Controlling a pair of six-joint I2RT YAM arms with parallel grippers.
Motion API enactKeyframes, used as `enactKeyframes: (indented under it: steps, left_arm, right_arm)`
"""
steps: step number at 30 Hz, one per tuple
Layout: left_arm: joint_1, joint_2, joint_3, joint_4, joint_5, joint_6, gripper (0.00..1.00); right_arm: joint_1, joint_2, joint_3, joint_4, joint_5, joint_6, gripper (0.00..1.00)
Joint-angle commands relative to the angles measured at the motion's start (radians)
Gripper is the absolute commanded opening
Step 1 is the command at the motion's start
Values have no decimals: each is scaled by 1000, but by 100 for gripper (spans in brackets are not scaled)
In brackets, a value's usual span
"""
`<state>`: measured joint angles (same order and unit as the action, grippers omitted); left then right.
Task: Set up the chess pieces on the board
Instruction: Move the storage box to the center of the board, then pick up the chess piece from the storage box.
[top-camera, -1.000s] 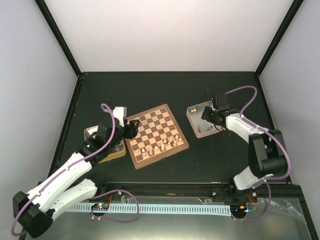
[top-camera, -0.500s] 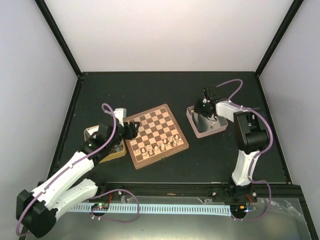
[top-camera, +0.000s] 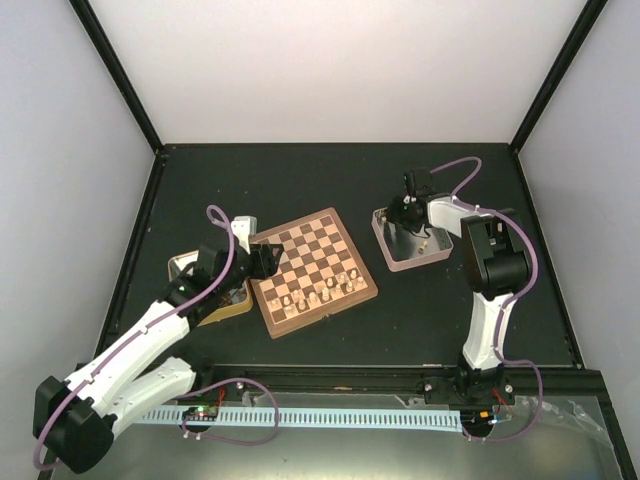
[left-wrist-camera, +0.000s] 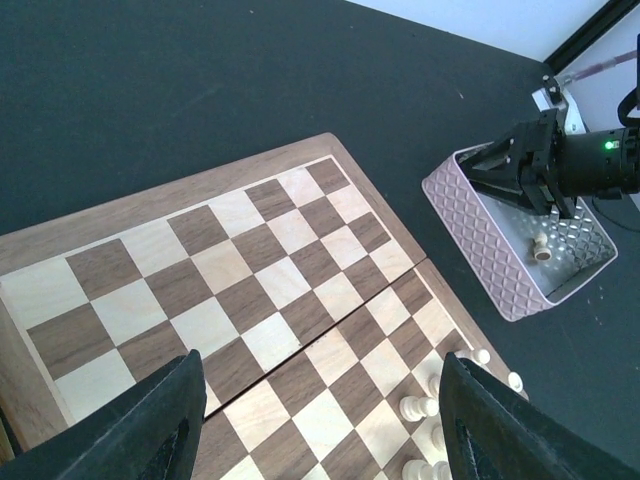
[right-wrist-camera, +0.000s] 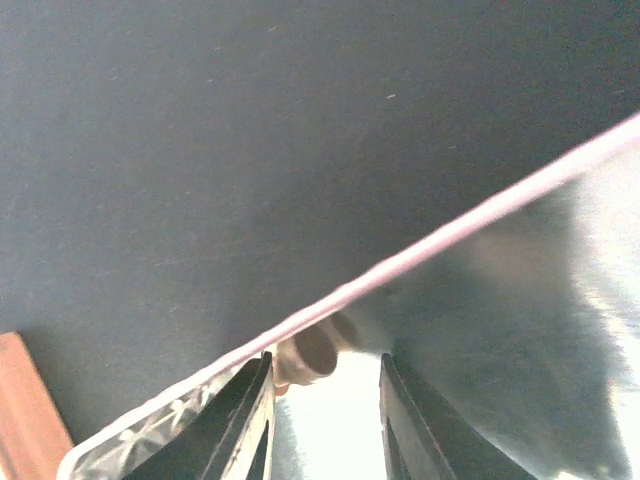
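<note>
The board (top-camera: 312, 268) lies at mid-table, with several cream chess pieces (top-camera: 322, 291) along its near right edge; they also show in the left wrist view (left-wrist-camera: 415, 407). My left gripper (top-camera: 266, 260) hangs over the board's left side (left-wrist-camera: 250, 290), its jaws wide apart (left-wrist-camera: 320, 358) and empty. My right gripper (top-camera: 407, 214) reaches into the far left corner of the pink-walled tray (top-camera: 392, 262). Its jaws (right-wrist-camera: 323, 362) are open around a cream piece (right-wrist-camera: 300, 358) that lies against the tray wall and touches the left finger (right-wrist-camera: 252, 420). Another piece (left-wrist-camera: 541, 252) lies in that tray.
A tan tray (top-camera: 232, 304) sits under my left arm, left of the board. Black frame posts and pale walls ring the dark table. The right arm's purple cable (top-camera: 452, 170) loops above the pink tray.
My right gripper has swung left and farther back, from the tray's right side into its far left corner. The left gripper has barely shifted.
</note>
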<state>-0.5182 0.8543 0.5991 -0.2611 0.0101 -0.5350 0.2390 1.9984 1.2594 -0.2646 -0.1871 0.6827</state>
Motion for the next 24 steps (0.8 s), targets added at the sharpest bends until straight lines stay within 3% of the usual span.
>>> enactKeyframes:
  steps: [1,10,16,24]
  left_arm:
    - [7,11,2,24,22,7,65]
    - [8,30,5,24,29,7,65]
    - [8,28,8,23,36,4,65]
    - [8,24,2,25,35,4,65]
  right_arm:
    - [-1,7,19,-90,146,-11,29]
    - [20,-94,-18,-167,216,-74,23]
    - [22,-58,44,-186,162,-135,35]
    - [44,20,113,-272,184,-220,38]
